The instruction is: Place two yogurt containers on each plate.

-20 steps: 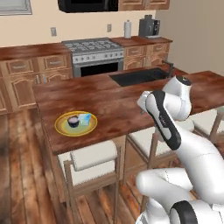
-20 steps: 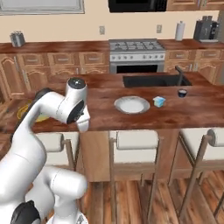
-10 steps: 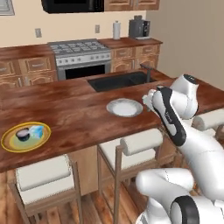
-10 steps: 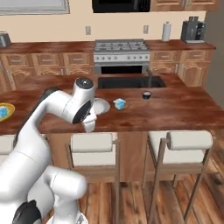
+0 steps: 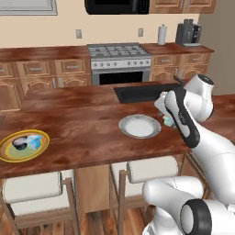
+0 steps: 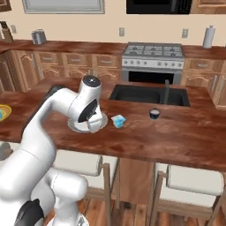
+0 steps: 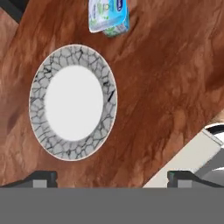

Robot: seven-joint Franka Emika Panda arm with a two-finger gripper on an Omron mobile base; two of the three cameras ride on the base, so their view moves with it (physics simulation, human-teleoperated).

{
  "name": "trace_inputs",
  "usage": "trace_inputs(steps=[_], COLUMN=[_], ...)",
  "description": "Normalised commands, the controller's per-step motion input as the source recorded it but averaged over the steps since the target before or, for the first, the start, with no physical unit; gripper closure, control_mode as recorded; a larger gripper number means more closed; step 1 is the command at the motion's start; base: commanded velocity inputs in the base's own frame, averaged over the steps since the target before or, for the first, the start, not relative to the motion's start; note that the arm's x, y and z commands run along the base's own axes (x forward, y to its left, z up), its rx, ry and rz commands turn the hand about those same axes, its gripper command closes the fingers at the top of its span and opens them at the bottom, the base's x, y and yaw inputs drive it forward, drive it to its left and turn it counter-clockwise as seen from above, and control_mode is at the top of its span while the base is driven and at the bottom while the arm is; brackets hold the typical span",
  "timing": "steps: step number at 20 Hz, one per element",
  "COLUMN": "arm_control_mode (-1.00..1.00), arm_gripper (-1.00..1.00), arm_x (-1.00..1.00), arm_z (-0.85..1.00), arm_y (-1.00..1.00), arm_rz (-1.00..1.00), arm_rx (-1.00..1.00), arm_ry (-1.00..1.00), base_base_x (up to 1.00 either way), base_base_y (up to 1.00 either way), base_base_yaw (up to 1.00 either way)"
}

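From your left base view, the white-grey plate (image 5: 139, 125) sits bare on the wooden island counter (image 5: 82, 133), just in front of the black sink (image 5: 142, 92). The arm's hand is over the counter just right of that plate, and a sliver of a light-blue yogurt cup (image 5: 168, 122) peeks out from behind the forearm. Way off at the left end you've got the yellow-rimmed plate (image 5: 24, 145), already carrying a dark yogurt cup (image 5: 20, 142) and a light-blue one (image 5: 34, 142) side by side.

From the right base view, the gripper (image 6: 94, 125) hangs over the white-grey plate (image 6: 77, 126), covering most of it. The light-blue cup (image 6: 118, 121) stands on the counter just right of the plate, not on it. A dark yogurt cup (image 6: 154, 114) sits further right, near the sink's front edge by the faucet (image 6: 167, 90). The yellow plate's edge (image 6: 3, 112) pokes in at far left.

In the hand view you're looking straight down: white-grey plate (image 7: 73, 102) with its crackle-pattern rim, nothing on it, and the light-blue cup (image 7: 108, 15) just beyond its rim near the top edge. The finger tips (image 7: 43, 178) sit at the bottom far apart, so the jaws are spread wide with nothing between them
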Motion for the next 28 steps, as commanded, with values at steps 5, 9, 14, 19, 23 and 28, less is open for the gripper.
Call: trace_inputs(steps=[5,9,14,19,23,28], arm_control_mode=[1.00,1.00,-1.00,-1.00,-1.00,-1.00], arm_gripper=[-1.00,-1.00,-1.00,-1.00,-1.00,-1.00], arm_x=[0.00,0.00,0.69,0.67,0.57,0.23], arm_z=[0.00,0.00,0.00,0.11,0.07,-0.09], arm_y=[0.00,0.00,-0.30,-0.62,-0.73,-0.66], arm_rz=[0.00,0.00,0.00,-0.06,-0.11,-0.01], arm_rx=[0.00,0.00,0.26,0.13,0.00,0.00], arm_ry=[0.00,0.00,-0.01,0.16,0.43,0.12], base_base_x=[0.75,0.82,0.17,0.00,0.00,0.00], base_base_y=[-0.27,-0.35,-0.08,0.00,0.00,0.00], base_base_yaw=[0.25,0.01,0.00,0.00,0.00,0.00])
